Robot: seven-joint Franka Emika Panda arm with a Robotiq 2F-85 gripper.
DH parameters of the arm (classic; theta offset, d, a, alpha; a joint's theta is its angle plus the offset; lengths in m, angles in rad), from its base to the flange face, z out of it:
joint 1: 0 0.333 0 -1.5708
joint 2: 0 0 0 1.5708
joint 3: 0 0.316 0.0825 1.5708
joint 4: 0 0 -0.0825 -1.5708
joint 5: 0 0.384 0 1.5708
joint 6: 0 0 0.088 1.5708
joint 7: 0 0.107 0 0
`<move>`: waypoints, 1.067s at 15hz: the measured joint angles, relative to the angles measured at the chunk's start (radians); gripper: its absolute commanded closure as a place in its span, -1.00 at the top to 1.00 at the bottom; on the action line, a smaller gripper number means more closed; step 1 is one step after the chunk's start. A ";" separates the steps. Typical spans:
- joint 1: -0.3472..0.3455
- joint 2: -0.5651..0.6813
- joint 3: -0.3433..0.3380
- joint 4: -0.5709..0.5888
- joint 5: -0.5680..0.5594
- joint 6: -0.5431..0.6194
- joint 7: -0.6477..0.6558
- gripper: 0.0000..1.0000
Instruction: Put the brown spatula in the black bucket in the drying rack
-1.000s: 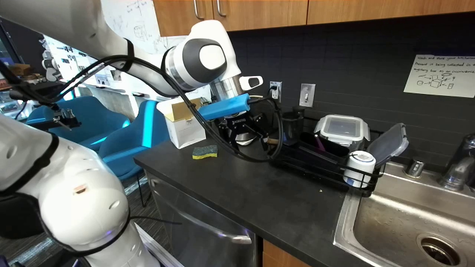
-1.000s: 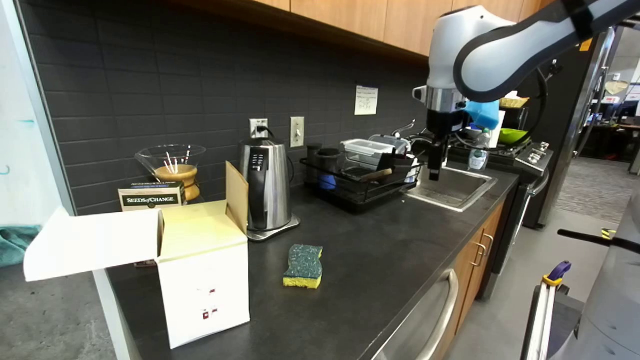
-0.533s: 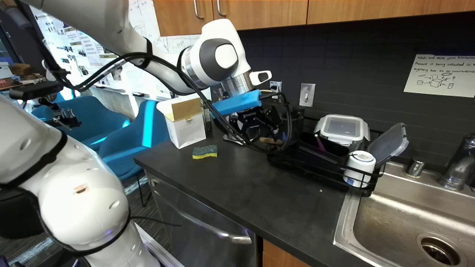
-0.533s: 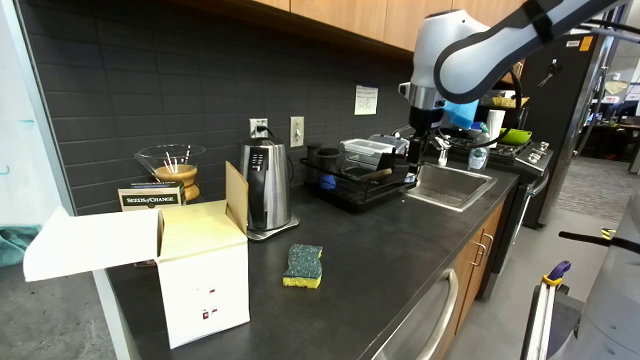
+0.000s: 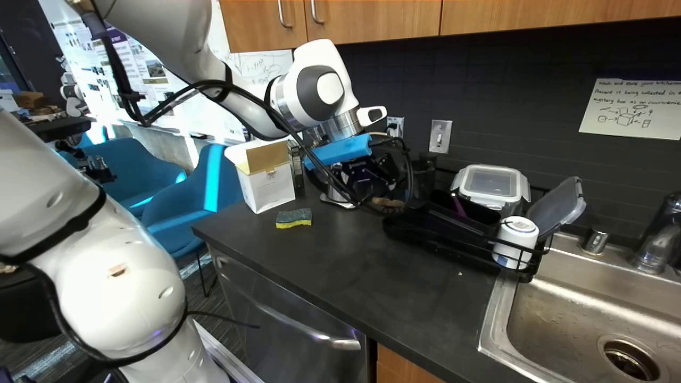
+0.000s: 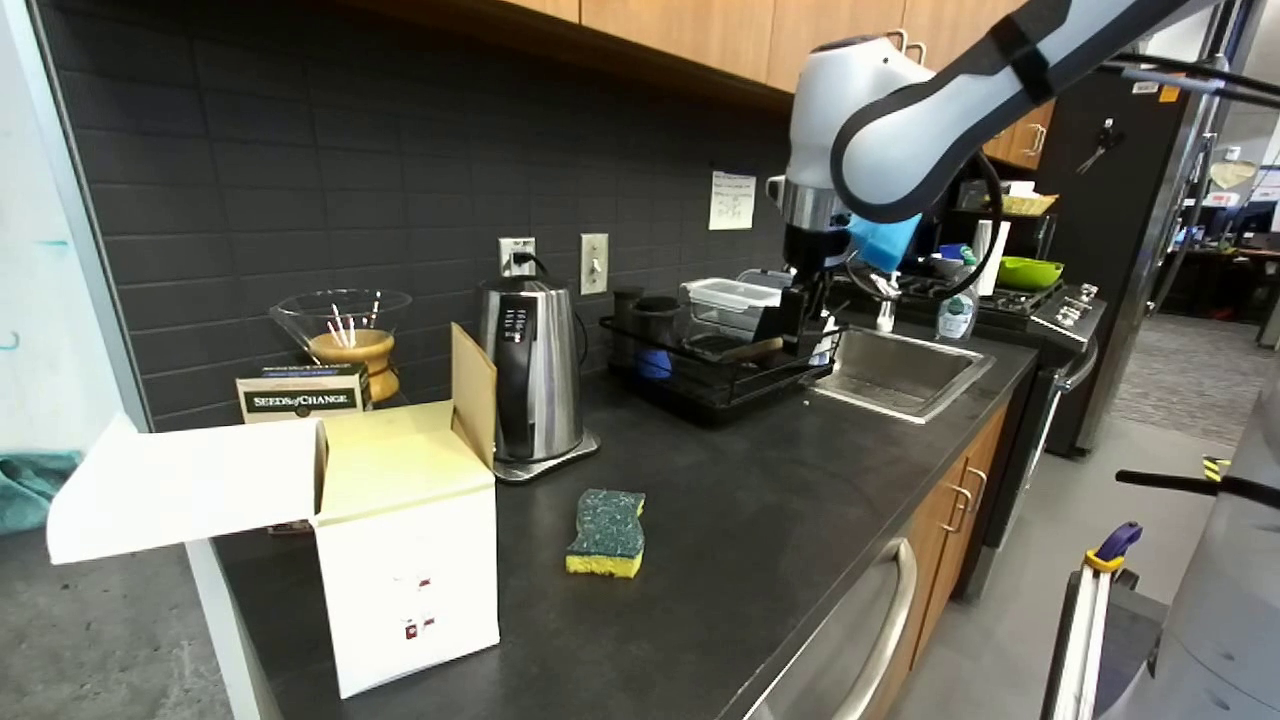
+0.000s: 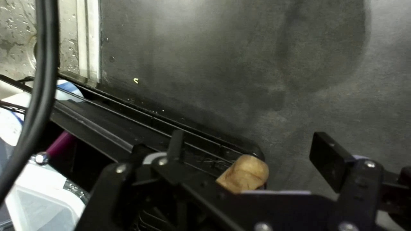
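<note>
Claw (image 7: 249, 147) at the drying rack (image 6: 712, 408), jaws set widely apart and gripping nothing visible. In the wrist view, the rounded wooden end of the brown spatula (image 7: 245, 171) appears between the jaws, with a gap toward the jaw at the right of that view; whether it touches the opposite jaw cannot be told. The rest of the spatula is hidden there behind the claw. In both exterior views the spatula is seen at the end of the rack farther from the sink (image 5: 569, 319). The black bucket (image 7: 96, 125) stands within the rack, a purple handle (image 7: 62, 142) inside it; the spatula's visible end lies outside this bucket. Toward the sink, the rack also carries a lidded clear container (image 5: 492, 183), a white cup (image 5: 516, 239) and a grey lid (image 5: 558, 205) leaning at a slant. On the bench (image 5: 383, 276), a steel kettle (image 6: 555, 370) stands upright near the rack's other end, with a green-and-yellow sponge (image 6: 607, 530) and an open white box (image 6: 410, 590) nearby.
</note>
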 measured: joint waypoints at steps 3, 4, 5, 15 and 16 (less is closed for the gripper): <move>0.001 0.015 0.012 0.021 0.000 0.004 0.055 1.00; 0.001 0.019 0.013 0.027 0.000 0.004 0.074 1.00; 0.001 0.024 0.014 0.033 0.000 0.005 0.093 1.00; 0.001 0.082 0.013 0.047 0.081 0.089 0.221 1.00; 0.001 0.088 0.012 0.050 0.104 0.095 0.222 1.00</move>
